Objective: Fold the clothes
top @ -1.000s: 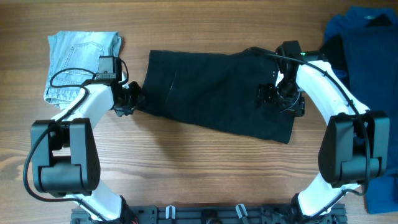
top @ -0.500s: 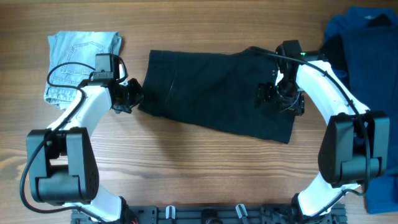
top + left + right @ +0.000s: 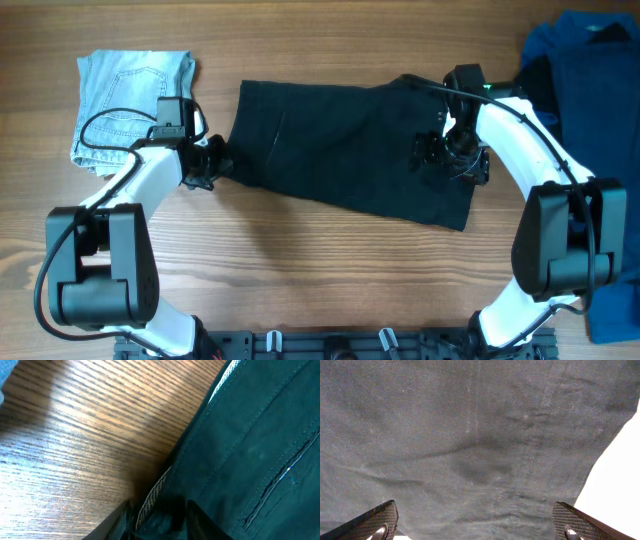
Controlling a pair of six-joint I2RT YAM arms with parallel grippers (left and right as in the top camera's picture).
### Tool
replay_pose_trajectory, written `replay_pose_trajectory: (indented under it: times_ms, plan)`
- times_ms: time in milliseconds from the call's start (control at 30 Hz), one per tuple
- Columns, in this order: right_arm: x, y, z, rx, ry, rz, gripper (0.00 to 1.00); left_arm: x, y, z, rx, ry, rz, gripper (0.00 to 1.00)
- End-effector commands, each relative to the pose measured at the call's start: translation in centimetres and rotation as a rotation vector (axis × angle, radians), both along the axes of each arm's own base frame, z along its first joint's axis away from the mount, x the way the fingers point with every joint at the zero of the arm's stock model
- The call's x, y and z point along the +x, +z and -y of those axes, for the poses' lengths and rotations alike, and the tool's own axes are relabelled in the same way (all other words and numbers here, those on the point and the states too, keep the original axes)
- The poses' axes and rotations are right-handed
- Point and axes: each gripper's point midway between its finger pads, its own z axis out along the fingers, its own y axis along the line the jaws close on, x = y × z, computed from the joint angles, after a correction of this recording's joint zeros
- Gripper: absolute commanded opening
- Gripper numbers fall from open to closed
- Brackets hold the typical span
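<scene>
The black shorts (image 3: 340, 150) lie spread flat across the middle of the table. My left gripper (image 3: 214, 163) is at their left edge. In the left wrist view the fingers (image 3: 159, 522) are partly open around the hem of the shorts (image 3: 250, 435), with a pale woven band showing at the edge. My right gripper (image 3: 442, 155) is over the right part of the shorts. In the right wrist view its fingers (image 3: 477, 525) are wide open just above the flat fabric (image 3: 470, 435), holding nothing.
A folded light-blue denim piece (image 3: 130, 105) lies at the far left, behind my left arm. A pile of royal-blue and black garments (image 3: 585, 80) fills the right edge. Bare wooden table (image 3: 300, 260) runs along the front.
My left gripper stayed at the shorts' left edge. The right arm and the shorts have barely moved.
</scene>
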Motion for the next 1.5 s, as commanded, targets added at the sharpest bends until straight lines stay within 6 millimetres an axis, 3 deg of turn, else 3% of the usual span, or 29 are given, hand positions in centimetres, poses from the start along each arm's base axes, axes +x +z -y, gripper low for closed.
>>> replay_pose_trajectory:
  times_ms: [0,233,333,400,567,633,767,867,1033,1167,1200,1267,1300,1367,1400,1433,1467]
  plan:
    - [0.0,0.2,0.2,-0.008,0.019,0.008,0.99,0.5,0.5,-0.1,0.007,-0.008,0.035,0.28]
    - [-2.2,0.8,-0.3,0.022,0.034,-0.086,1.0,1.4,1.1,0.6,-0.033,-0.024,0.077,0.04]
    - [-3.6,1.3,0.0,0.017,0.021,-0.141,1.0,1.4,1.9,1.4,-0.082,-0.043,0.095,0.04]
    - [-5.2,2.7,0.3,0.015,-0.036,-0.18,0.99,1.5,2.3,1.5,-0.085,-0.046,0.104,0.04]
    - [-6.9,5.7,1.7,-0.015,-0.35,-0.174,0.94,1.4,2.2,1.5,-0.086,-0.046,0.101,0.04]
    - [-7.2,5.8,1.7,-0.014,-0.439,-0.142,0.92,1.4,2.3,1.7,-0.097,-0.049,0.103,0.04]
    - [-8.2,4.2,1.8,-0.013,-0.533,-0.11,0.83,1.5,2.5,2.1,-0.118,-0.058,0.109,0.04]
    - [-8.9,1.5,1.0,0.029,-0.562,-0.126,0.77,1.5,2.5,2.1,-0.118,-0.058,0.109,0.04]
    - [-9.2,-2.3,2.9,0.032,-0.704,-0.087,0.73,1.6,2.6,2.2,-0.126,-0.062,0.114,0.04]
    - [-8.9,-2.6,3.0,0.04,-0.71,-0.075,0.69,1.6,2.6,2.3,-0.128,-0.063,0.114,0.04]
    - [-8.9,-2.7,3.0,0.041,-0.711,-0.073,0.62,1.6,2.6,2.2,-0.127,-0.063,0.114,0.04]
    - [-9.4,-3.6,3.0,0.042,-0.713,-0.072,0.28,1.6,2.6,2.2,-0.127,-0.063,0.114,0.05]
    - [-9.7,-3.9,3.0,0.041,-0.713,-0.076,0.26,1.6,2.6,2.2,-0.127,-0.063,0.114,0.05]
    - [-10.2,-4.4,3.0,0.039,-0.712,-0.082,0.27,1.6,2.6,2.3,-0.128,-0.063,0.114,0.05]
    - [-10.1,-4.4,2.9,0.04,-0.712,-0.08,0.33,1.6,2.6,2.2,-0.127,-0.063,0.114,0.06]
    - [-10.1,-4.4,2.9,0.043,-0.711,-0.082,0.5,1.6,2.6,2.2,-0.127,-0.063,0.114,0.06]
    - [-10.4,-4.4,2.9,0.04,-0.7,-0.092,0.59,1.6,2.6,2.3,-0.128,-0.063,0.114,0.07]
